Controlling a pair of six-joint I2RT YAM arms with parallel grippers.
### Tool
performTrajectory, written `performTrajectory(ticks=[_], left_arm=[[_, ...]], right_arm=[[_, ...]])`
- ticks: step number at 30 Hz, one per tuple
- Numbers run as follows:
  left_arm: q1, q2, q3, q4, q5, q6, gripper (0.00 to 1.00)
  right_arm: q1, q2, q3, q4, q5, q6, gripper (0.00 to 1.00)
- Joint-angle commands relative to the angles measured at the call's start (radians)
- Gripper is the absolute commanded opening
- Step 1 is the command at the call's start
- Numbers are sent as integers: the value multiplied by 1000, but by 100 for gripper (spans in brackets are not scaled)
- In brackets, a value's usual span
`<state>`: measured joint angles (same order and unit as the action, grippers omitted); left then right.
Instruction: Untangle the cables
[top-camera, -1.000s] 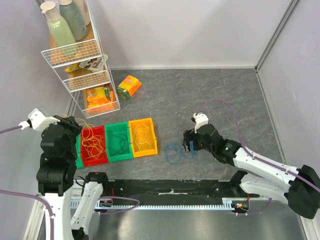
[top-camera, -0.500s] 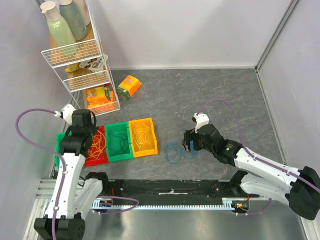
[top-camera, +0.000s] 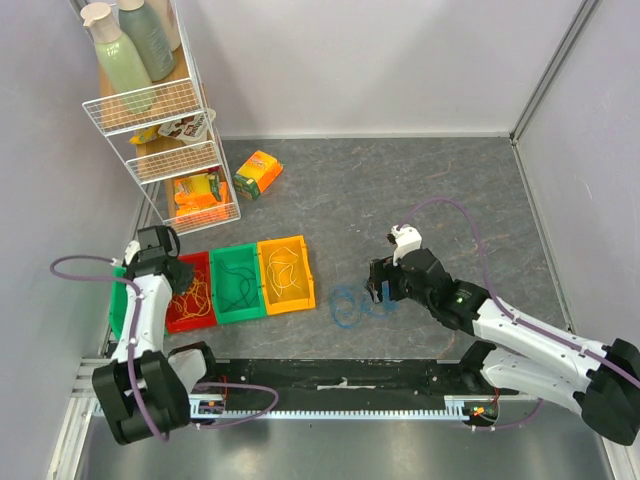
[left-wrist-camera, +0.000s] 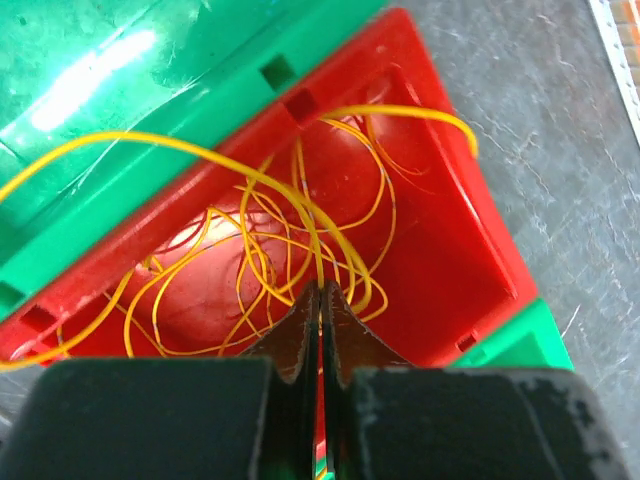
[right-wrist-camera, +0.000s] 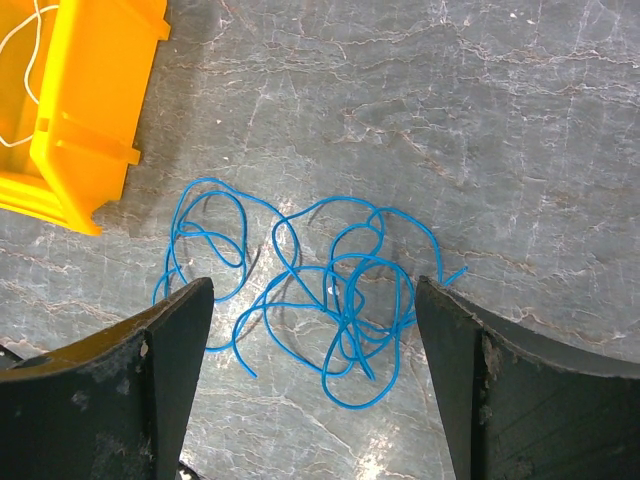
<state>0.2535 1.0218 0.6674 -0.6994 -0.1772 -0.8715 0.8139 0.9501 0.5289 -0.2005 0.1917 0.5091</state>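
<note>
Well, in the top view my left gripper (top-camera: 170, 268) sits over the far left corner of the red bin (top-camera: 188, 324). My right gripper (top-camera: 378, 292) hangs at the right edge of the blue cables (top-camera: 347, 305), which lie loose on the table (top-camera: 430, 190) just right of the yellow bin (top-camera: 288, 305). From the left wrist, the left gripper (left-wrist-camera: 320, 300) is pressed together, pinching one yellow cable (left-wrist-camera: 318, 235) whose loops are heaped in the red bin (left-wrist-camera: 470, 240). One loop arches over the rim toward the green bin (left-wrist-camera: 120, 60). If I pull up from here, I reckon the whole heap could rise with the strand, or that draped loop could catch the rim and drag the bin. From the right wrist, the right gripper (right-wrist-camera: 315, 320) is spread wide, a finger on each side of the blue cables (right-wrist-camera: 340, 285), which cross over themselves in a knot near the yellow bin (right-wrist-camera: 90, 100). Closing on the middle could grab several strands at once and tighten the tangle. Thin wire lying flat could also slip out as the fingers meet.
</note>
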Motion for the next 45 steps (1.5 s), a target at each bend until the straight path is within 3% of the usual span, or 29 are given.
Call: performTrajectory(ticks=[1,7,9,14,16,19,25,32,38,41,42,45], left_arm=[[84,63,-31,124,124,-55,2],[93,185,-71,228,148,-40,2],[93,208,-69,239,147,-14,7],[93,92,-39,158,99,29,56],[93,-6,-11,109,75,61,80],[93,-115,32,43,47,103,91],[92,-206,100,41,58,262,92],[93,3,165,158,15,407,86],[92,172,219,187,-13,411,84],[90,182,207,158,-37,352,67],[83,169,184,153,-44,332,67],[-54,109,155,124,-255,313,73]], right_arm=[[-2,-25,-13,7,23,5,89],[-2,-25,-13,12,26,5,89],[-2,-27,-15,10,29,0,89],[-1,-34,-27,10,37,-6,89],[-4,-30,-30,16,38,-9,89],[-4,-8,-30,33,23,-12,90],[-5,39,-7,53,-9,-34,89],[-4,18,0,47,-12,-41,90],[-5,-14,-33,52,-15,-27,90],[-7,-17,-44,52,-12,-37,90],[-7,-16,-46,53,-14,-43,90],[-10,-8,-44,58,-32,-46,90]])
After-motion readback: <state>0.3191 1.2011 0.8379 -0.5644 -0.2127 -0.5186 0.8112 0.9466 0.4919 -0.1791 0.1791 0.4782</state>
